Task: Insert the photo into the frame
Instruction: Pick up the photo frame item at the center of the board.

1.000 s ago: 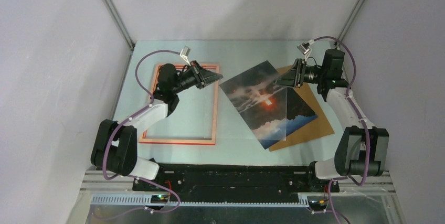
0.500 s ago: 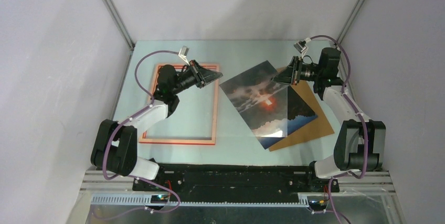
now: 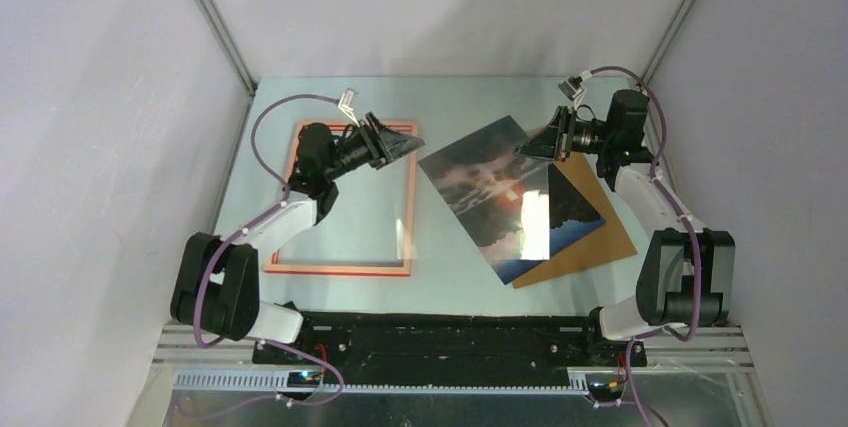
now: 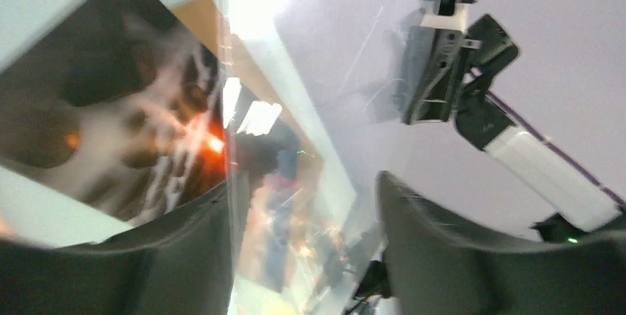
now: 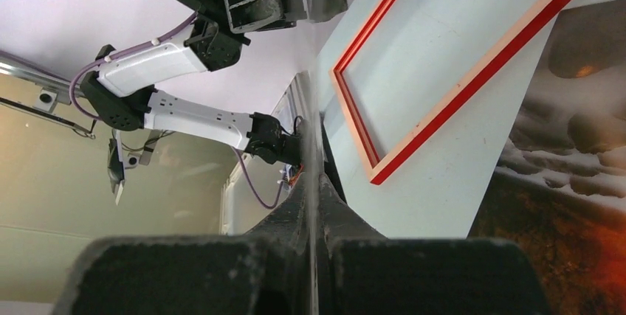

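Note:
The photo (image 3: 480, 182) lies tilted on the table, right of centre, partly on a brown board. The red frame (image 3: 340, 269) lies flat at the left with nothing inside it. A clear pane (image 3: 535, 222) is held level above the table, spanning from one gripper to the other. My right gripper (image 3: 537, 145) is shut on the pane's right edge; in the right wrist view the sheet's thin edge (image 5: 310, 108) runs between the closed gripper (image 5: 313, 186). My left gripper (image 3: 405, 139) is open, and the pane's edge (image 4: 230, 204) rests against one finger (image 4: 184, 248).
The brown backing board (image 3: 600, 237) lies under the photo's right part, near the right arm. Grey walls close in the table at left, right and back. The black base rail (image 3: 440, 332) runs along the near edge.
The left gripper has opened around the pane's edge. The right gripper has closed on the pane and drawn slightly back and left. Glare now shows on the pane.

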Available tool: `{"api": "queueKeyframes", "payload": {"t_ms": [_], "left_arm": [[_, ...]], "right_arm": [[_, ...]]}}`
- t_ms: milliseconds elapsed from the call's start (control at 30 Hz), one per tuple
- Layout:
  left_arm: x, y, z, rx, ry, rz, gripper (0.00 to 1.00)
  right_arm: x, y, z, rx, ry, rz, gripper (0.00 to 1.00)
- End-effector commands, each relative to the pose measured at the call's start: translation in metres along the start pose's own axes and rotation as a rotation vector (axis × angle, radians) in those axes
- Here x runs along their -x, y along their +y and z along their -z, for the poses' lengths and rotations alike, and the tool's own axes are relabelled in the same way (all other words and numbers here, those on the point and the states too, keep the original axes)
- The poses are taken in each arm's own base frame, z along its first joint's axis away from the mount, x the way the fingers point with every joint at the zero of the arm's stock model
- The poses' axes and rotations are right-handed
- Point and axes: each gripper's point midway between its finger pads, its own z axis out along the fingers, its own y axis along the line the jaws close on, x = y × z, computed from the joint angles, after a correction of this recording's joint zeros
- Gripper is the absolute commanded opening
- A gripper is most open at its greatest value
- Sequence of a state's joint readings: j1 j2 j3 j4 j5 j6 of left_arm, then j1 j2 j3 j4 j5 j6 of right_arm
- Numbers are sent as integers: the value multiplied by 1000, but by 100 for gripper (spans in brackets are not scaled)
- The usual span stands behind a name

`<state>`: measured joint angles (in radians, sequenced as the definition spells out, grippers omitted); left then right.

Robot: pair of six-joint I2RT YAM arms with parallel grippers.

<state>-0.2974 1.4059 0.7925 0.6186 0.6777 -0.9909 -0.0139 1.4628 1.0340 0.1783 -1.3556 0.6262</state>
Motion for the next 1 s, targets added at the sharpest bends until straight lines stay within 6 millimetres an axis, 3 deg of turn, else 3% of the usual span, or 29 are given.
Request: {"api": "queueKeyframes", "payload": {"t_ms": [0,33,100,267,300,333,367,400,600,733,867,967], "left_arm": [[19,-2,8,37,-6,-125,81],[25,0,10,48,-11,-155,90],[29,7,15,80,-4,-177,98],[46,28,39,198,-1,-232,100],[61,33,47,251,-30,-294,100],[54,48,57,332,8,-266,100],[70,55,67,404,-12,-332,100],[64,67,78,473,21,-306,100],[85,128,161,854,80,-333,100],[81,167,215,1128,203,-349,100],[80,194,248,1297,313,-411,99],[74,216,258,1351,398,-406,97]], "right_arm": [[8,25,0,26,-11,74,0],[9,26,0,24,-16,74,0],[15,28,-1,16,-46,71,0],[25,31,-7,9,-92,31,0],[25,30,-10,6,-97,29,0],[23,29,-14,12,-90,19,0],[24,29,-16,11,-95,14,0],[24,28,-20,19,-91,5,0],[29,31,-42,60,-101,-39,0],[30,33,-59,73,-95,-51,0],[27,33,-76,89,-72,-70,0],[18,29,-87,102,-40,-91,0]]}}
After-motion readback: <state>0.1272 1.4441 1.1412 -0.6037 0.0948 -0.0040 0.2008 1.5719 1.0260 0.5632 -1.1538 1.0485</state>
